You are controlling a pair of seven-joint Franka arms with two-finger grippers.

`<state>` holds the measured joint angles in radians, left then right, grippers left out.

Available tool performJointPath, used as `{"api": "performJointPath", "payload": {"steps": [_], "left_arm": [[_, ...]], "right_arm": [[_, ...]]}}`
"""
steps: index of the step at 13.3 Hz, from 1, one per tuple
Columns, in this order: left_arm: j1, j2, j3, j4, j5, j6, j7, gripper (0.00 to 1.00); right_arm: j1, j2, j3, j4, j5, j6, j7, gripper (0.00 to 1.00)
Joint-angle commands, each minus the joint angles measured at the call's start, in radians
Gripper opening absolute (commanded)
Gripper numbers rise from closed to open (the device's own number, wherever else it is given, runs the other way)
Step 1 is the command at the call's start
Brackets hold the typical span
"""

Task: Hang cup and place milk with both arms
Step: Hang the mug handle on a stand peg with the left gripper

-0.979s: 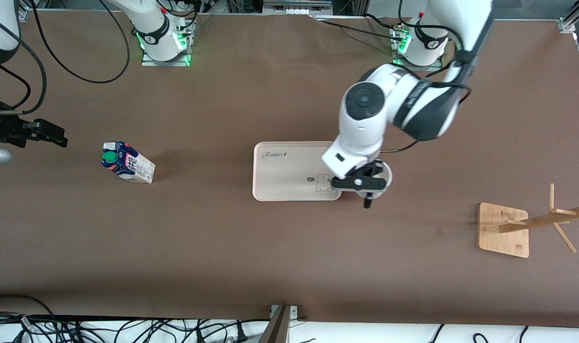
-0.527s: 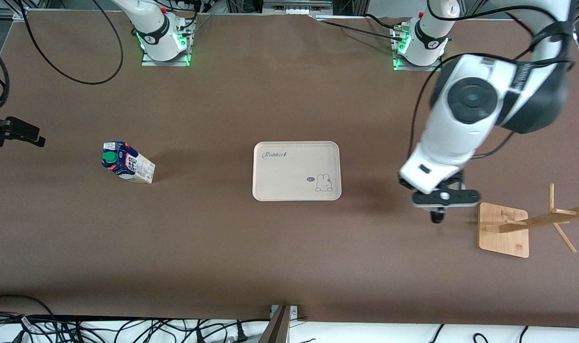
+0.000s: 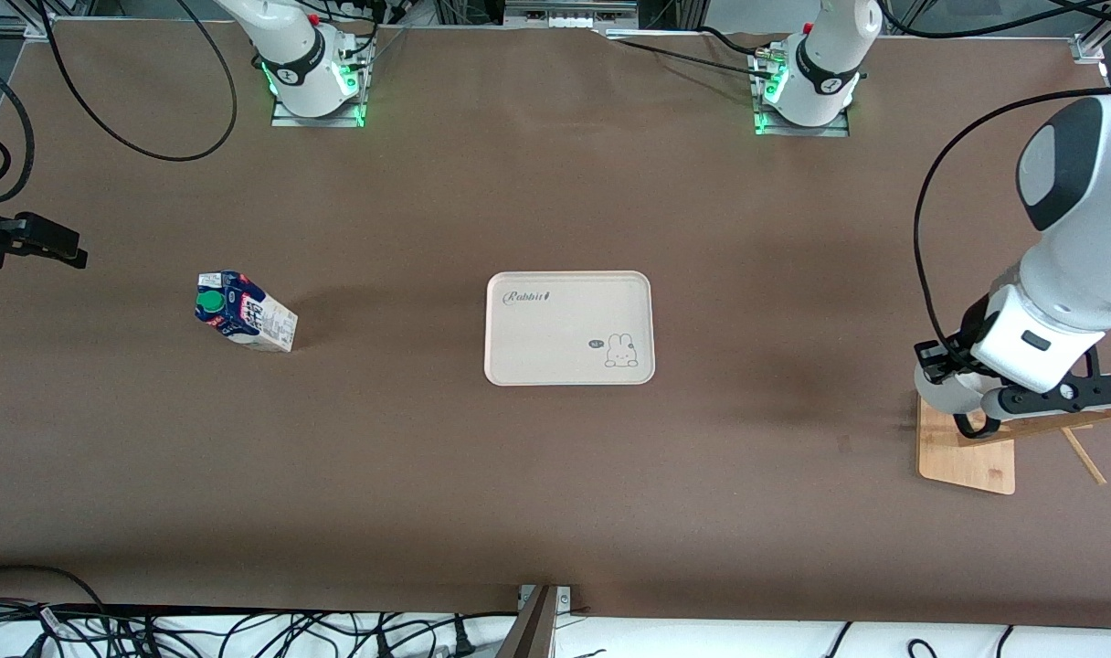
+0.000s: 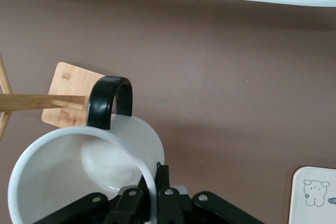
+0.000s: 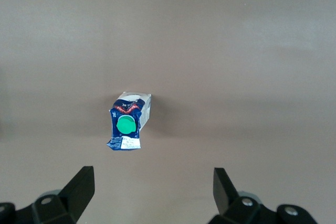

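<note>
The cup is a white mug with a black loop handle. My left gripper is shut on its rim and holds it over the base of the wooden rack. In the left wrist view the cup fills the corner, its handle close beside a rack peg, and the gripper pinches the rim. The milk stands toward the right arm's end of the table. My right gripper is open, high above the table, with the milk in its view; it shows at the front view's edge.
A beige tray with a rabbit print lies at the table's middle; its corner shows in the left wrist view. The rack's pole and pegs stick out near the left arm's end of the table. Cables hang along the table's edges.
My left arm has carried the cup from beside the tray to the wooden rack. My right gripper has drawn back a little toward the table's end. The milk has not moved.
</note>
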<state>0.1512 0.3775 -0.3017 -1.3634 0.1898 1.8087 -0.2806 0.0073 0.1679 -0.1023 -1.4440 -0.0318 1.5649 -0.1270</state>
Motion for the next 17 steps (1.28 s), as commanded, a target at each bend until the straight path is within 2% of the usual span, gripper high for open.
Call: {"api": "performJointPath", "payload": {"steps": [1,4,6,10,14,17], "left_arm": [[0.043,-0.022,-0.011,-0.010,-0.032,-0.014,0.099,0.00],[0.114,-0.022,-0.011,-0.010,-0.096,-0.014,0.214,0.00],[0.140,-0.022,-0.010,-0.010,-0.110,-0.014,0.262,0.00],[0.200,-0.019,-0.011,-0.020,-0.154,-0.014,0.321,0.00],[0.240,-0.019,-0.008,-0.023,-0.197,-0.075,0.322,0.00],[0.274,-0.017,-0.010,-0.022,-0.199,-0.086,0.349,0.00]], "right_arm": [[0.008,0.015,0.007,0.050,-0.013,-0.028,-0.003,1.00],[0.008,0.016,0.007,0.050,-0.016,-0.029,-0.068,1.00],[0.003,0.016,0.004,0.051,-0.017,-0.086,-0.068,1.00],[-0.012,-0.002,0.006,0.019,-0.013,-0.063,-0.046,1.00],[-0.004,-0.010,0.009,0.016,-0.014,-0.068,0.114,1.00],[-0.012,-0.008,0.001,0.019,-0.011,-0.059,0.107,1.00]]}}
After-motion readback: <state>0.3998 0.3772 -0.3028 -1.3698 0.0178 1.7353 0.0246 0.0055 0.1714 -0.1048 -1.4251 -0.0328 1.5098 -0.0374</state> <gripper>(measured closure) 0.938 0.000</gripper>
